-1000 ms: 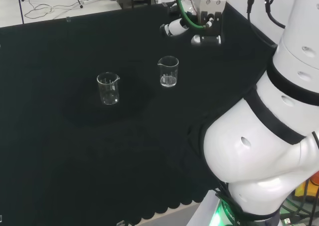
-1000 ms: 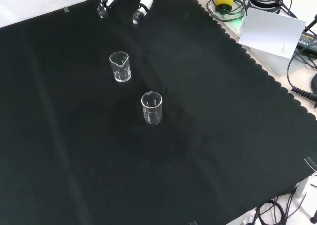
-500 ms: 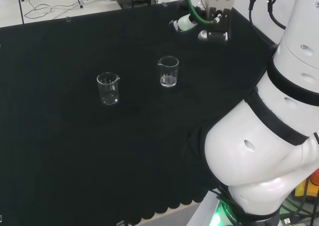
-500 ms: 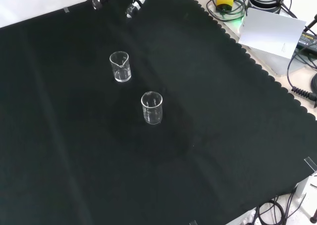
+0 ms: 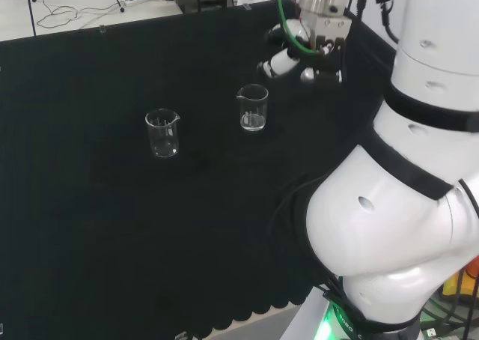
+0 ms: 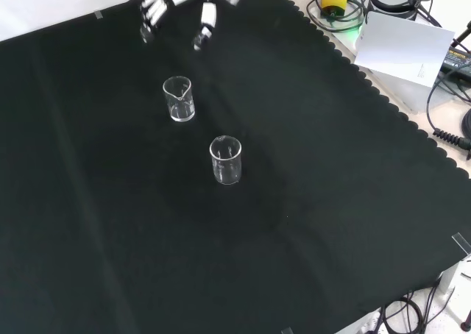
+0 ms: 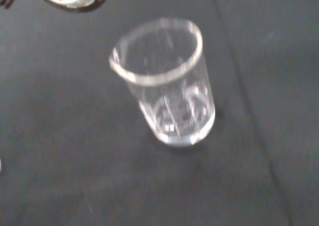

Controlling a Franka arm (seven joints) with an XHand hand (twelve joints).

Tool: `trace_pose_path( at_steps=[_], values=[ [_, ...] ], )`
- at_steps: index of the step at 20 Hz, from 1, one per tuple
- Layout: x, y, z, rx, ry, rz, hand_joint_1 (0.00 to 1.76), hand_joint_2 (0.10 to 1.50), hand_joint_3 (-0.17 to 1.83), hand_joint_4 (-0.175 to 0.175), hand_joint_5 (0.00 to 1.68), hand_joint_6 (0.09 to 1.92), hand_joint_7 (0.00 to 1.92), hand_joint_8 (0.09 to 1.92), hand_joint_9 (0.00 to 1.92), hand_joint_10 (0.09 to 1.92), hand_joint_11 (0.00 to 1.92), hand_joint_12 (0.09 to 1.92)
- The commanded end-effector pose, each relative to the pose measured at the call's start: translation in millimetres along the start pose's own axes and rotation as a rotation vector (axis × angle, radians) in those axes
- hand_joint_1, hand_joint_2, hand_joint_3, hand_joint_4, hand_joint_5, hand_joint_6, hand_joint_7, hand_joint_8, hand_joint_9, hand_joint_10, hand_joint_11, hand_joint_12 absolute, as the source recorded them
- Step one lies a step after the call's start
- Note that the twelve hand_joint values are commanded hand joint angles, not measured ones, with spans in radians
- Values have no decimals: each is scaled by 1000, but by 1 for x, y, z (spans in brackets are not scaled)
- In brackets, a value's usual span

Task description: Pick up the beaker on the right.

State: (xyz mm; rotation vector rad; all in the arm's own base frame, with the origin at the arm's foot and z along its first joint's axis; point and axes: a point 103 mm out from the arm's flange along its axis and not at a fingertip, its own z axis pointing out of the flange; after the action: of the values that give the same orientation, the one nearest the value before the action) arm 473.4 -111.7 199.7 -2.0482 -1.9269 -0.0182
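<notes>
We note two clear glass beakers standing upright on the black cloth (image 5: 90,228), well apart from each other and the right one holding a little clear liquid, the other apparently empty. In the head view the right beaker (image 5: 253,108) sits nearer the arm's white links (image 5: 389,228), with the left beaker (image 5: 163,132) farther out to that view's left; in the front view the same target is the upper one of the pair, the right beaker (image 6: 179,98), with the other below it. The hand (image 5: 299,52) hovers above and to the right of the target in the head view, not touching it; in the front view the hand (image 6: 176,6) comes in from the top edge, fingers spread and hanging down, nothing between them. We read it as wide open and empty. The wrist view looks down on a beaker (image 7: 167,99) with its spout rim plain to see, which suggests the palm is lined up on the target. Our judgement: the approach is under way but no contact is made. Left to do: bring the hand down beside the glass, close the fingers and thumb around its wall, and lift it off the cloth.
</notes>
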Motion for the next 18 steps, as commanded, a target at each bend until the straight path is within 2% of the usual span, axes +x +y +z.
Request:
trace_pose_path(
  at_steps=[1, 5, 10, 15, 18],
  values=[
    [-13, 19, 52, 74, 63, -92, 751, 653, 511, -26, 394, 87, 199, 608, 358, 656, 27, 1398],
    [-19, 21, 56, 51, 87, -117, 738, 631, 509, -26, 381, 87, 191, 605, 354, 655, 18, 1399],
    [-25, 25, 56, 39, 118, -179, 723, 601, 505, -23, 352, 87, 172, 596, 337, 648, 0, 1389],
    [-33, 31, 60, 43, 149, -196, 718, 579, 505, -19, 311, 87, 134, 579, 291, 634, 0, 1321],
    [-37, 35, 67, 44, 193, -217, 733, 567, 500, -18, 308, 87, 135, 579, 284, 634, 0, 1298]
  ],
)
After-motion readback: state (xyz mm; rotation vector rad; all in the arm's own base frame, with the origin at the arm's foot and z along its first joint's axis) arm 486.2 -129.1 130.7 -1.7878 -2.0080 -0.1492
